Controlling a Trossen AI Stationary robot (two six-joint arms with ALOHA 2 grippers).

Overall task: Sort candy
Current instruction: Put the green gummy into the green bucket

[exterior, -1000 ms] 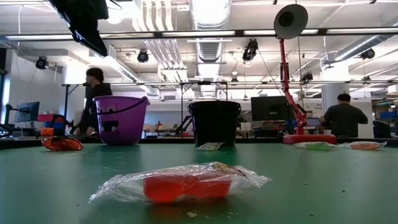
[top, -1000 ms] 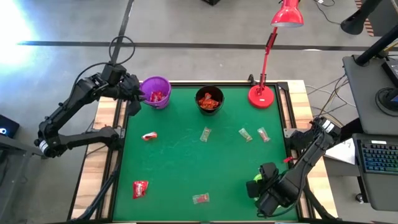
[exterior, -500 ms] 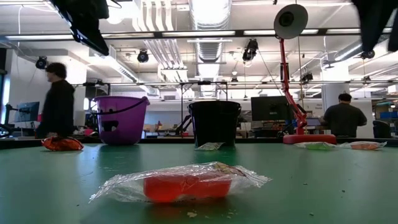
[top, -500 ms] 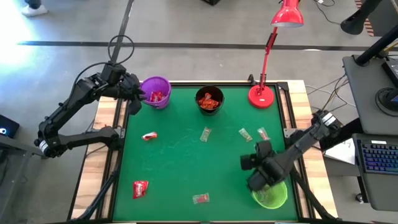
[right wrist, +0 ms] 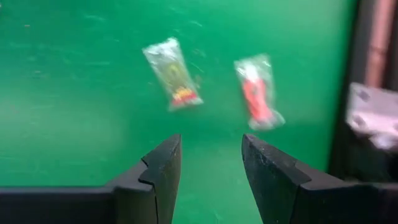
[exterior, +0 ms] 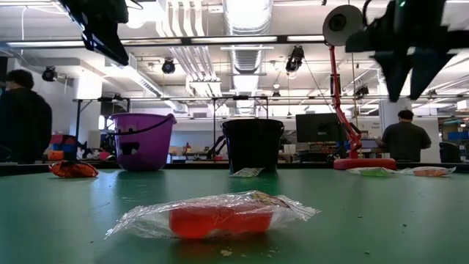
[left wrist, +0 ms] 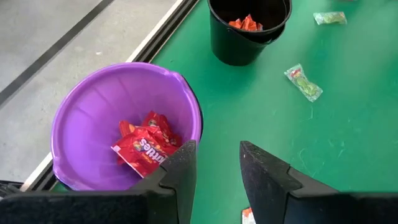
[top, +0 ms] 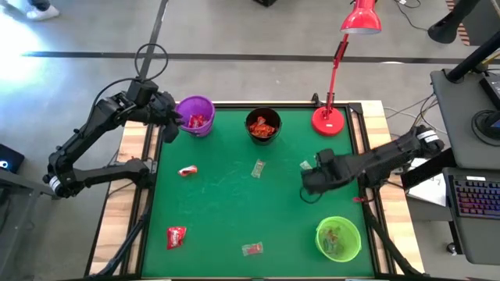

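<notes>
Right arm (top: pixel 367 165) covering part of green mat beside red lamp base (top: pixel 329 121), hiding one sweet there. Two sweets (right wrist: pixel 172 73) blurring in right wrist view; wrapper print unreadable. Purple cup (left wrist: pixel 124 124) hiding lower sweets under top red wrapper. Green cup (top: pixel 338 239) contents showing too small to identify.

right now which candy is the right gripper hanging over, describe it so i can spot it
Start at the red desk lamp at the table's far right corner and come toward the near edge to the right gripper, which hangs open. Two sweets lie side by side under it. It sits nearest the red candy, a red sweet in clear wrap, while the greenish candy beside it is paler.
</notes>
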